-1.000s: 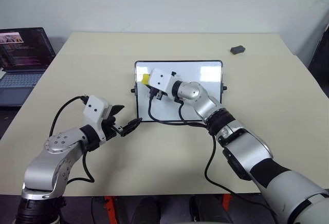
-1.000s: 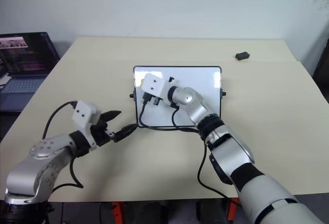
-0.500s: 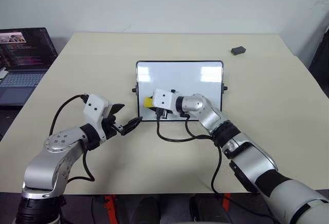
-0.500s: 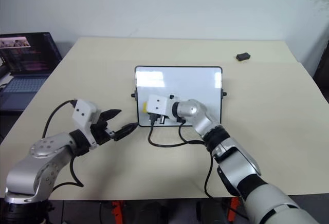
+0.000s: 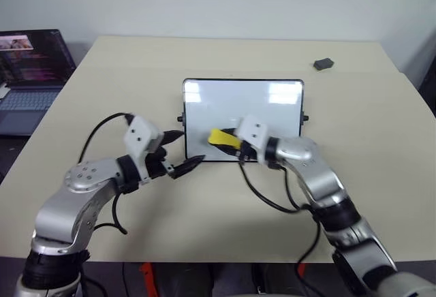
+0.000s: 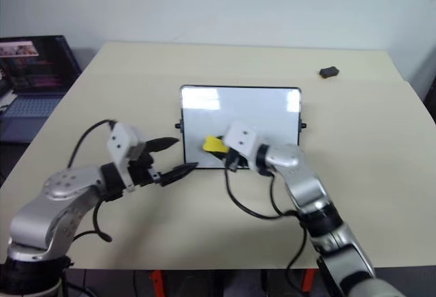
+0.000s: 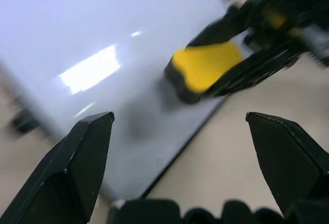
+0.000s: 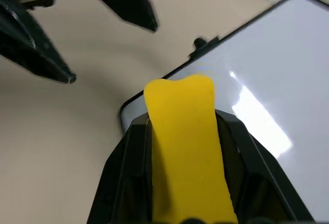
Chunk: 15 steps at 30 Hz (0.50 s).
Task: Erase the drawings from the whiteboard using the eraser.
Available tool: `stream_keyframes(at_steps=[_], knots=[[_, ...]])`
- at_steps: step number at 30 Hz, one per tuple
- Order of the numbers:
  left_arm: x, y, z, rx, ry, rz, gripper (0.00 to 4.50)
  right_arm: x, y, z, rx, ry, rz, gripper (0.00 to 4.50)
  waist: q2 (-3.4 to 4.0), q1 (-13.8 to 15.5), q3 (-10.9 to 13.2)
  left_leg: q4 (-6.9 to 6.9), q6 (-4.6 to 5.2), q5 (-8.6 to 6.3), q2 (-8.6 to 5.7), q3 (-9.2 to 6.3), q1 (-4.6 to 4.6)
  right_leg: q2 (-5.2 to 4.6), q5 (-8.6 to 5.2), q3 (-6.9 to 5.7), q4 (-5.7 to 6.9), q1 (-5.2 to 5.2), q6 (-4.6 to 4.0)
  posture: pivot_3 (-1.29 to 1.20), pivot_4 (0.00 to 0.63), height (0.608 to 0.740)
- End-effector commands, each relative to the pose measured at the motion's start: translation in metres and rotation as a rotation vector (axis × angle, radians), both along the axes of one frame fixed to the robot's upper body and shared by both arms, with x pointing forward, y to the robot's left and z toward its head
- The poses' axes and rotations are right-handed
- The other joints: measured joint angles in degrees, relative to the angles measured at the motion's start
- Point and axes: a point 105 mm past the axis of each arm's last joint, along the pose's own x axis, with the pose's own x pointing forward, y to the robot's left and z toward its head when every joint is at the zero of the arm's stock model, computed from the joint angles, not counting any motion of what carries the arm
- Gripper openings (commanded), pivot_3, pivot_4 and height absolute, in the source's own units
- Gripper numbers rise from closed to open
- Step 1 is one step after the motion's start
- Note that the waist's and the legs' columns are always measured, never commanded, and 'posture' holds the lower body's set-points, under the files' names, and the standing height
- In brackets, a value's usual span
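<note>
the right gripper (image 5: 228, 140) has its jaws clenched on the yellow eraser (image 5: 221, 137) over the whiteboard (image 5: 242, 101), while the left gripper (image 5: 182, 152) hangs beside it, jaws released.

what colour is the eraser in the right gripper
Bright yellow eraser with a black base, seen in the left wrist view; the right gripper is shut on it.

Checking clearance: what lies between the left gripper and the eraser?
In the left wrist view, only bare whiteboard and its near edge lie between the open left gripper and the eraser.
</note>
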Motion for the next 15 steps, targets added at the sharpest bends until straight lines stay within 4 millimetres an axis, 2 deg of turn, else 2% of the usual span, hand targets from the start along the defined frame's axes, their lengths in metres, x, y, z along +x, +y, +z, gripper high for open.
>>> stream_keyframes(at_steps=[1, 4, 10, 15], knots=[[-0.014, -0.026, 0.010, 0.015, -0.030, -0.168, 4.50, -0.017, -0.027, 0.009, 0.076, 0.055, -0.128, 1.30, 0.01, -0.1, 0.0, 0.02, 0.02, -0.01, -0.01, 0.01, -0.06, 0.00, 0.00, 0.02, 0.00, -0.01, 0.00, 0.00, 0.150, 0.740], [-0.019, -0.038, 0.008, 0.026, -0.022, -0.258, 4.50, -0.025, -0.051, 0.002, 0.124, 0.120, -0.281, 1.30, 0.02, -0.8, 0.0, 0.08, 0.09, -0.03, -0.01, 0.07, 0.05, 0.03, -0.01, 0.08, -0.04, -0.01, 0.01, 0.00, 0.150, 0.740], [-0.017, -0.052, 0.000, 0.098, -0.067, -0.366, 4.50, -0.024, -0.124, -0.015, 0.143, 0.152, -0.680, 1.30, 0.02, -0.6, 0.0, 0.06, 0.18, -0.04, 0.00, 0.14, 0.36, 0.16, -0.07, 0.16, 0.11, 0.13, -0.04, 0.00, 0.150, 0.740], [-0.008, -0.071, 0.000, 0.104, -0.113, -0.437, 4.50, -0.027, -0.164, -0.023, 0.138, 0.147, -0.877, 1.30, 0.02, -0.5, 0.0, 0.09, 0.17, -0.03, -0.02, 0.17, 0.31, 0.16, -0.08, 0.19, 0.07, 0.13, -0.02, 0.00, 0.150, 0.740]])
